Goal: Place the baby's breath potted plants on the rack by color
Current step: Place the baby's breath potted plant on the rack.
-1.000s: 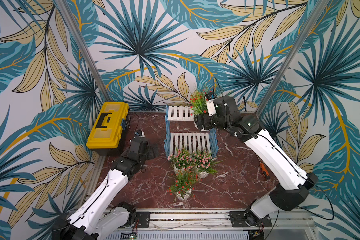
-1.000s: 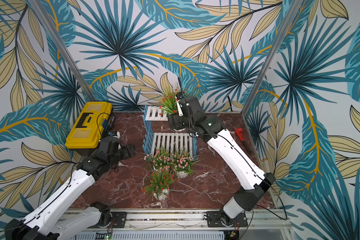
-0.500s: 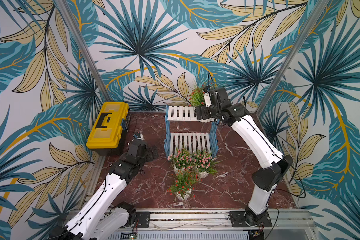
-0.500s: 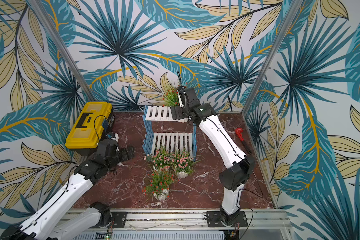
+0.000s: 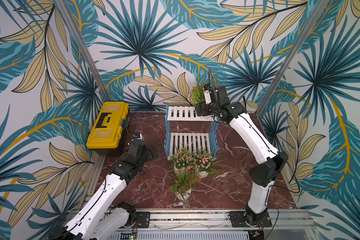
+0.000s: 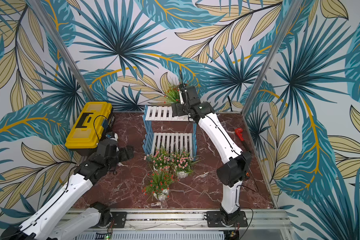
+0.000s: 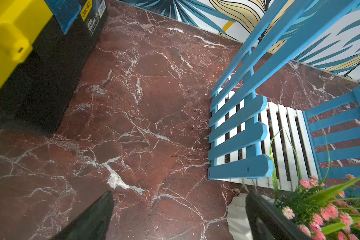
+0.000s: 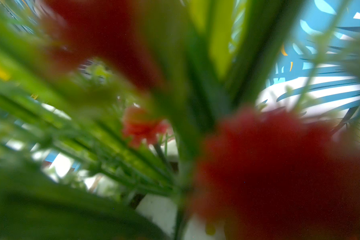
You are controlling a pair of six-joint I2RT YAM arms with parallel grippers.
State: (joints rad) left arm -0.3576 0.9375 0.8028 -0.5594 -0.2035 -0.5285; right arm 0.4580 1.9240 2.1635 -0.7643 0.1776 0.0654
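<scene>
There's writing on the yellow toolbox (image 7: 13, 41). The left wrist view catches a yellow sticker (image 7: 85, 10) with dark lettering and a barcode (image 7: 101, 7) beside it, both too skewed to read.

Over to the rack (image 5: 188, 113). The right hand (image 5: 200, 109) is at the right end of the upper shelf, and a red-flowered plant (image 5: 197, 94) rises just behind it. The hand hides the base of the plant in both top views. The right wrist view is a blur of leaves and red blooms, with only a sliver of white pot (image 8: 160, 209). I cannot tell whether the fingers are clamped or spread, nor whether the pot rests on the slats.

Two pink-flowered plants (image 5: 181, 161) (image 5: 204, 161) stand on the tabletop (image 5: 154, 187), side by side just before the lower shelf. The other red-flowered plant (image 5: 182, 182) stands in front of them.

The left hand (image 7: 180, 195) hovers over the tabletop between toolbox and rack, fingers wide apart and gripping nothing. One finger (image 7: 266, 216) covers part of a pink plant's pot.
</scene>
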